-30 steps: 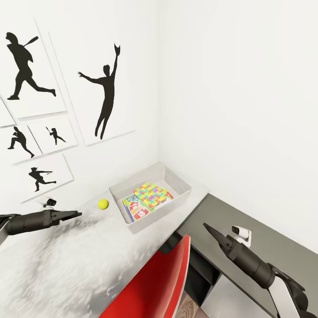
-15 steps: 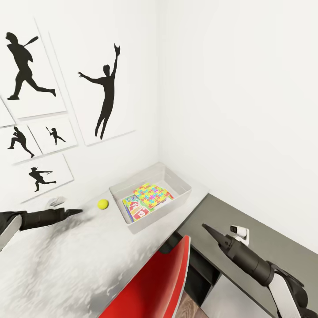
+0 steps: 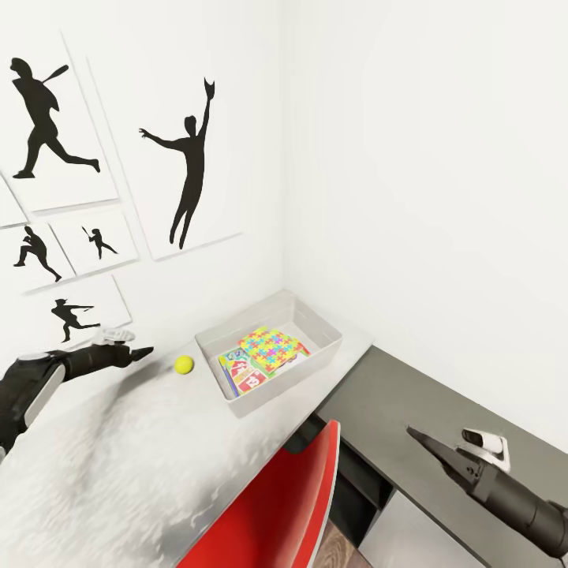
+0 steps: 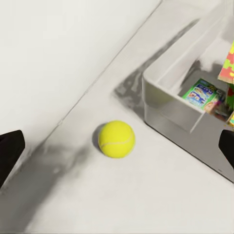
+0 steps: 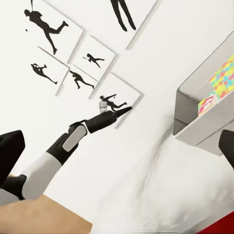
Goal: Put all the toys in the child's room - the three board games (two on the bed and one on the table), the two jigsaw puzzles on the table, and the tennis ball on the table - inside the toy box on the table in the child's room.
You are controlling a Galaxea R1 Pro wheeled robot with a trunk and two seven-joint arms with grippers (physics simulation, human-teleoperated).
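The tennis ball lies on the pale table just left of the toy box. In the box lie a jigsaw puzzle and a board game partly under it. My left gripper hovers a short way left of the ball, close to the wall. In the left wrist view its fingers stand wide open, with the ball ahead between them and the box wall beyond. My right gripper is open and empty over the dark lower desk section.
A red chair back stands against the table's front edge between my arms. Black sports-silhouette pictures hang on the left wall. The box sits in the room's corner, with white walls behind and to its right.
My left arm has swung up toward the wall and turned, its tip now nearer the ball. The right arm has drawn back down and to the right. Ball and box have not moved.
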